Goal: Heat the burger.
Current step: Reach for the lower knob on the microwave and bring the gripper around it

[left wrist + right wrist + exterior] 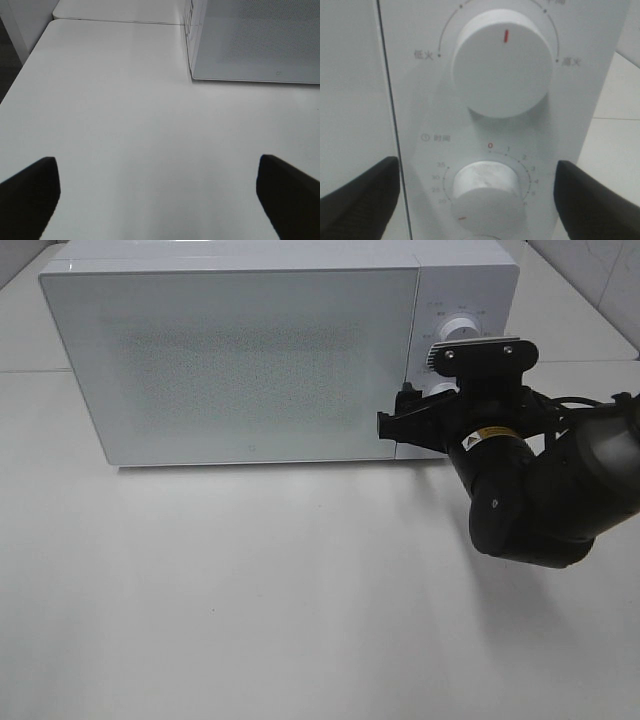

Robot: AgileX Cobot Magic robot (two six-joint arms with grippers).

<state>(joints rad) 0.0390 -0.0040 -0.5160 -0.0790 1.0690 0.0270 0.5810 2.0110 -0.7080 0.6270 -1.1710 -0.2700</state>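
Microwave [240, 350] at the bench [250, 590] far edge, door closed; burger not visible, contents unconfirmed. My right gripper [477, 197], jaws apart, faces the timer dial [487, 192]. My left gripper [157, 200], jaws apart, hangs over the bench.

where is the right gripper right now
On the right of the exterior high view, the right gripper is up at the control panel of the microwave; its wrist view shows its jaws open either side of the timer knob.
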